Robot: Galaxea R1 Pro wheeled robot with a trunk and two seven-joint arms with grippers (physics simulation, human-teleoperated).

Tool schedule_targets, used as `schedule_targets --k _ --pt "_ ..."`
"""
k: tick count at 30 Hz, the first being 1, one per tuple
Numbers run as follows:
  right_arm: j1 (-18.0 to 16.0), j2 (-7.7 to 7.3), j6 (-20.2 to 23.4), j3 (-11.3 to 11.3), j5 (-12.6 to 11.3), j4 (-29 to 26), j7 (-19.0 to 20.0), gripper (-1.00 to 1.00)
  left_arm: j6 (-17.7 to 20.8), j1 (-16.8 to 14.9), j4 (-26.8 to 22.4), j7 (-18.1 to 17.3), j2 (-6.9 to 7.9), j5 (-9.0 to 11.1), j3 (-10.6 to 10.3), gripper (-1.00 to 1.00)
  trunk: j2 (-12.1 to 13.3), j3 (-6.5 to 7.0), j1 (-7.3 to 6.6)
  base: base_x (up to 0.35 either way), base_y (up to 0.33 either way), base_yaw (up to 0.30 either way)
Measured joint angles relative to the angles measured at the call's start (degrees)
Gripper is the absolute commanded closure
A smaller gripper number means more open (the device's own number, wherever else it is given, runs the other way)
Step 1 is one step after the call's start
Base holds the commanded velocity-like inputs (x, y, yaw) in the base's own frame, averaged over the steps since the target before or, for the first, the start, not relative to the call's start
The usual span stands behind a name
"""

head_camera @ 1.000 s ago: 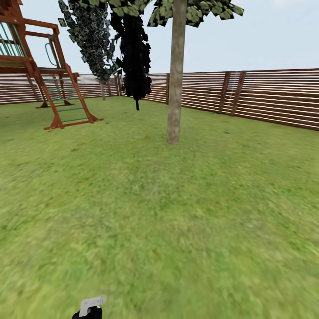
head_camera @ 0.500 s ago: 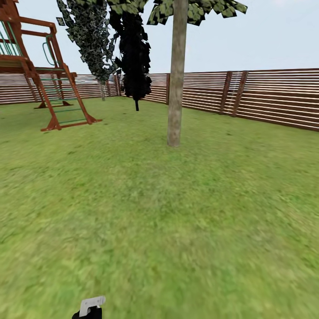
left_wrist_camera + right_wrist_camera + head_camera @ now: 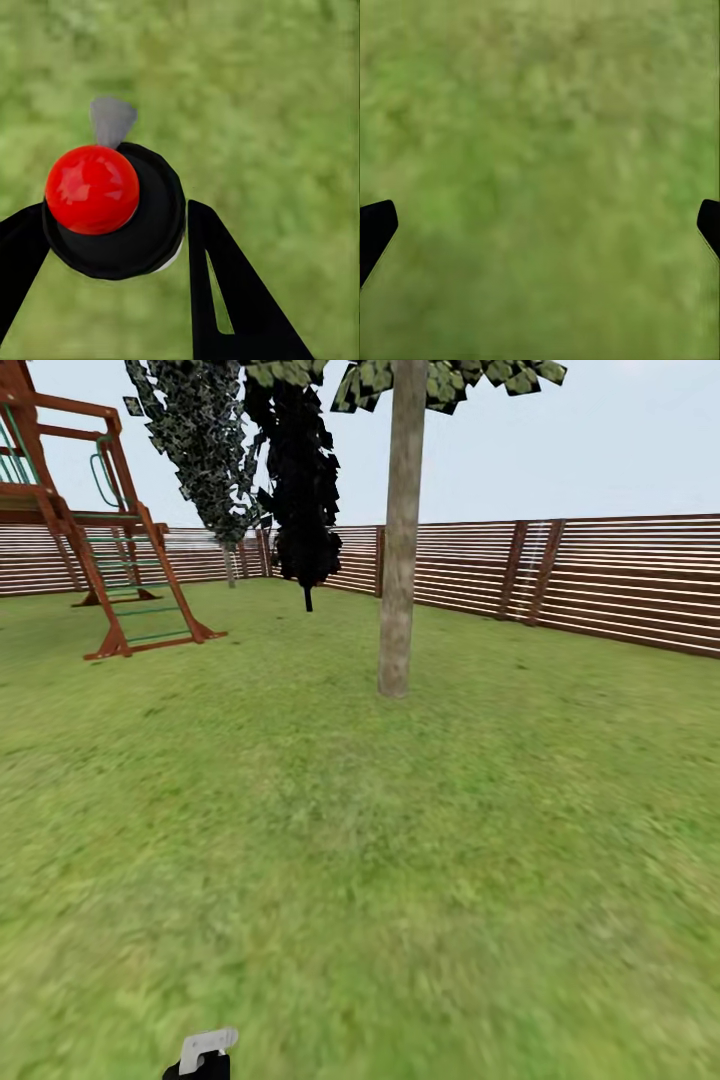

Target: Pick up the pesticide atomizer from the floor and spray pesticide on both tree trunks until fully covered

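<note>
Red-capped and black-bodied, the pesticide atomizer (image 3: 112, 210) is sitting between the two dark fingers of the left hand (image 3: 112, 255), which is closing on its round body, its grey nozzle (image 3: 112, 120) pointing out beyond the fingertips. In the head view a pale part of the left arm is showing at the near edge, low and left of centre. The right hand (image 3: 540, 225) is hanging wide, its fingertips spread far apart with nothing but blurry green grass (image 3: 540, 150) between them. Ahead and slightly right of the atomizer, a straight grey-beige tree trunk (image 3: 399, 540) is rising upright from the lawn, well apart from the robot. The left arm is carrying the sprayer, so the coming move is probably turning on closing that gap and aiming the nozzle forward-right at the trunk. A brown slatted wooden fence (image 3: 620, 575) is running behind it.
</note>
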Motion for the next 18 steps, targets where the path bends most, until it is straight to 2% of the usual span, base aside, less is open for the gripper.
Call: schedule_targets --k 18 --pt "0.00 0.00 0.00 0.00 0.00 0.00 0.00 -1.00 0.00 0.00 0.11 0.00 0.00 -0.02 0.09 1.00 0.00 0.00 0.00 0.340 0.000 0.000"
